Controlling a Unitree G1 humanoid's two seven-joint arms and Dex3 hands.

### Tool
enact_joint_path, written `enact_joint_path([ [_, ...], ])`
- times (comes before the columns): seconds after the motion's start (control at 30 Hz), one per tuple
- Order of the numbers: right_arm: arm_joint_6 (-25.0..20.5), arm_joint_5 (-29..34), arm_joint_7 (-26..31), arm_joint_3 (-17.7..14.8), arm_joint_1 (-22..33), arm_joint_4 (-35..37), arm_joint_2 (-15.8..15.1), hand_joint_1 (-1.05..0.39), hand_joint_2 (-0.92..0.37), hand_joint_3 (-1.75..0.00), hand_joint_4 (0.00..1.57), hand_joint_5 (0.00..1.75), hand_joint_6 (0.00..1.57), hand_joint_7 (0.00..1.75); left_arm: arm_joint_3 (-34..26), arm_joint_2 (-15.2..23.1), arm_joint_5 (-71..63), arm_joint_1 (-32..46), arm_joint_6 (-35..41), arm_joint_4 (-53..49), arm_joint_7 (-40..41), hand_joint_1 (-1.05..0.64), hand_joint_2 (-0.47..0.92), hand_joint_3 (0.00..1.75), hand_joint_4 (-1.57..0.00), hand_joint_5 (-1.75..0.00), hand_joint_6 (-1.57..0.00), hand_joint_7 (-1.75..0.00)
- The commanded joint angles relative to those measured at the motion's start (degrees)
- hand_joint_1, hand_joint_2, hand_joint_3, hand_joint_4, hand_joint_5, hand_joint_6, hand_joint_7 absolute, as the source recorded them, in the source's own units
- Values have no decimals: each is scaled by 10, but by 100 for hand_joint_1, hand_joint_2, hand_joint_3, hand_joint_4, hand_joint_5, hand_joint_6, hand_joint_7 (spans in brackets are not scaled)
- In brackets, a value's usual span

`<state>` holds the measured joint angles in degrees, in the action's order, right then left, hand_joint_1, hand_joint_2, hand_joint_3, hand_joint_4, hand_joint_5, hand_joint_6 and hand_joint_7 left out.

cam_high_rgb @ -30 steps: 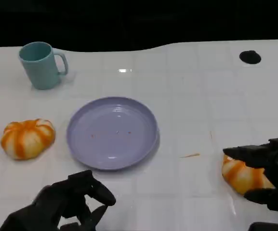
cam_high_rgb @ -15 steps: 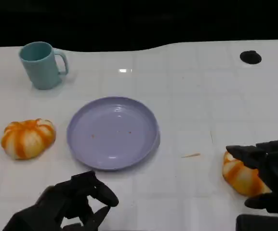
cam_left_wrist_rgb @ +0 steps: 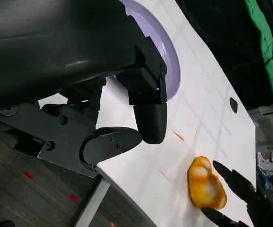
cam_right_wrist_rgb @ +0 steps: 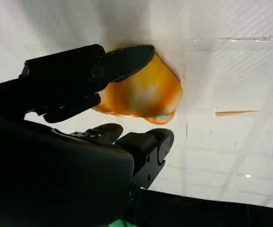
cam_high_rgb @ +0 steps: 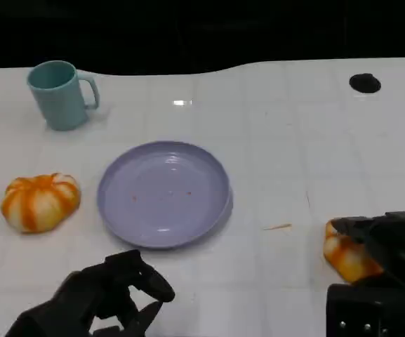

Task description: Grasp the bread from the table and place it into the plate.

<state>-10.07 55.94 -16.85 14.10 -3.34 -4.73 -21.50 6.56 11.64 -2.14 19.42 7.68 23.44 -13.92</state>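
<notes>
White table (cam_high_rgb: 286, 140) | right hand (cam_high_rgb: 388, 246) reaches for bread (cam_high_rgb: 346, 256) | plate (cam_high_rgb: 163, 193) bare

White tiled table (cam_high_rgb: 293, 140). Lavender plate (cam_high_rgb: 163, 193) with tiny reddish specks. Teal mug (cam_high_rgb: 58, 95). 2 orange breads with pale cream stripes: 1 bread (cam_high_rgb: 346, 254) between the black fingers (cam_high_rgb: 360, 226) of the right hand (cam_high_rgb: 392, 256); second bread (cam_high_rgb: 41, 201) well apart.
</notes>
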Motion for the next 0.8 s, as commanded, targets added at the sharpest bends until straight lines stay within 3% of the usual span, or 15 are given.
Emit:
enact_joint_path([
  [0.03, -20, -8, 10, 15, -33, 54, 6, -57, -92, -8, 24, 15, 37, 1, -3, 4, -2, 5, 8, 13, 4, -27, 77, 70, -63, -175, -64, -127],
  [0.37, -52, -54, 8, 37, -89, 148, 22, -56, -92, -12, 30, 15, 51, 6, 0, 3, -5, 7, 11, 21, 6, -27, 77, 70, -64, -175, -64, -126],
  [0.53, -48, -83, 47, 34, -99, 168, 30, -50, -92, -12, 55, 18, 83, 12, 0, 3, -5, 8, 11, 24, 5, -26, 78, 70, -64, -175, -63, -127],
  [0.6, -20, -100, 110, 24, -95, 179, 37, -42, -92, -8, 74, 26, 97, 15, 0, 2, -6, 7, 11, 25, 6, -26, 78, 69, -64, -175, -63, -127],
  [0.63, -6, -109, 136, 19, -94, 185, 39, -36, -92, -7, 85, 37, 105, 15, 1, 2, -6, 7, 10, 25, 6, -25, 78, 69, -64, -175, -63, -127],
  [0.67, 4, -117, 154, 18, -93, 189, 39, -31, -92, -6, 88, 56, 112, 12, 1, 2, -6, 7, 10, 25, 7, -25, 78, 69, -64, -175, -64, -127],
  [0.73, 46, -135, 206, 11, -89, 201, 39, -25, -92, -9, 92, 78, 120, 12, 1, 3, -8, 8, 6, 24, 6, -25, 78, 69, -63, -175, -64, -127],
  [0.77, 74, -147, 233, 7, -88, 209, 39, -17, -90, -16, 91, 118, 127, 15, 1, 4, -9, 8, 4, 24, 6, -25, 78, 69, -63, -175, -63, -127],
  [0.8, 97, -156, 253, 4, -87, 216, 39, -12, -70, -58, 89, 151, 127, 33, 1, 4, -10, 9, 3, 24, 6, -24, 78, 69, -63, -175, -63, -127],
])
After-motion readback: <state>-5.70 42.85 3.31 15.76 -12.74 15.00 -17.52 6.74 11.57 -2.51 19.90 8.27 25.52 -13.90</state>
